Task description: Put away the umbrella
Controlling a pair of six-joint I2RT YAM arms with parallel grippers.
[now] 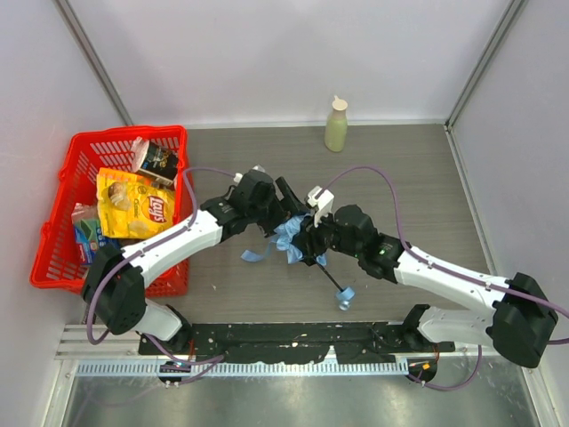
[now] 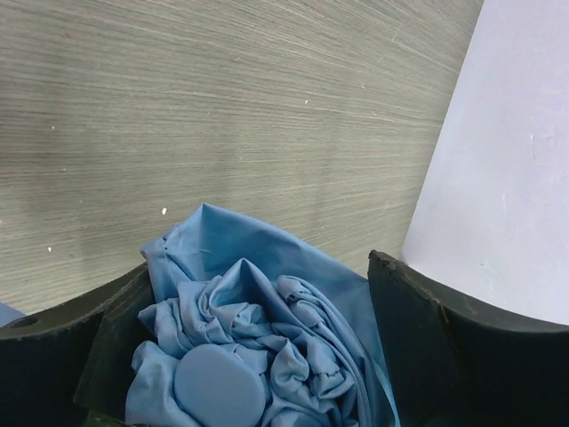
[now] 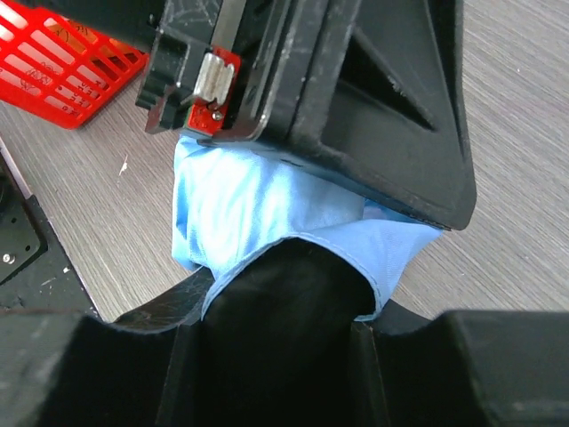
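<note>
Top external showed snack bags in the red basket, left; on open tabletop, left jaws gaped, right jaws grasped the umbrella.

We look down on the whole table from above and behind; our left wrist view hangs close over the umbrella, facing down; our right wrist view meets the same umbrella, close against the left arm.
</note>
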